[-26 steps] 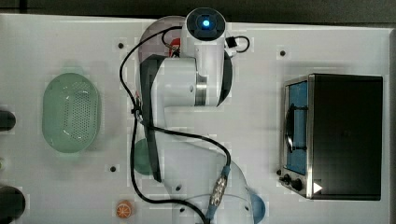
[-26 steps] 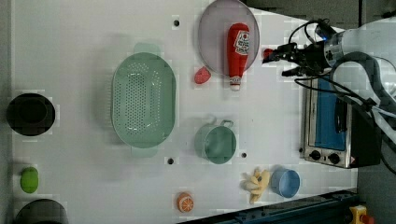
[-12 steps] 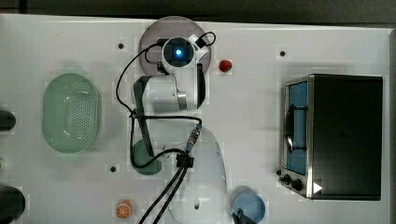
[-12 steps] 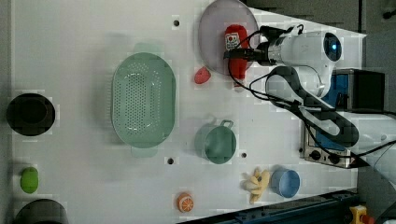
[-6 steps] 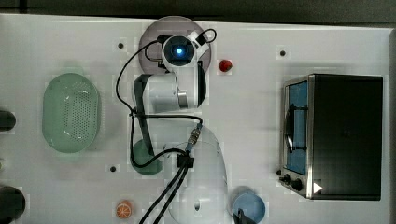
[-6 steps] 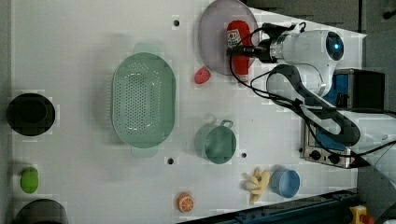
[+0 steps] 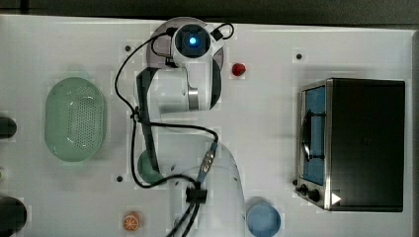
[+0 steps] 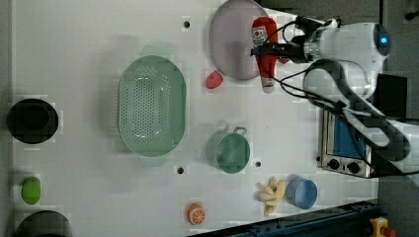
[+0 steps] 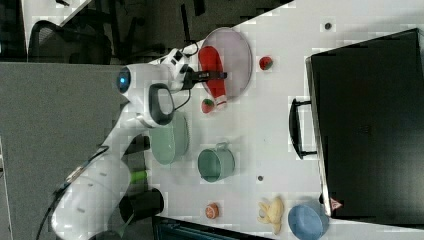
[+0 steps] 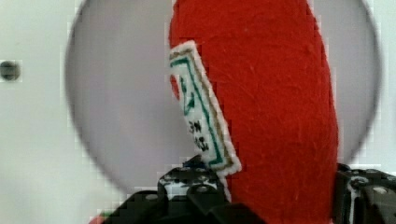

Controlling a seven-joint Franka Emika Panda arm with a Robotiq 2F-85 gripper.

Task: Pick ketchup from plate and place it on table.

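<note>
We see the slim red felt ketchup bottle with its white stitched label sitting squarely between the black fingers of the gripper, one finger pressed against the label side and the other against the bottle's far flank. The jaws are partly closed and clamped on the bottle's body.

In the left view, near the top centre-right of the frame, the gripper reaches in from the right and crosses the ketchup bottle at mid-length. The bottle there overlaps the right-hand edge of the large round lilac-grey plate, its white cap past the rim over the white tabletop.

In the right view, upper centre, the bottle lies along the plate's left edge.
</note>
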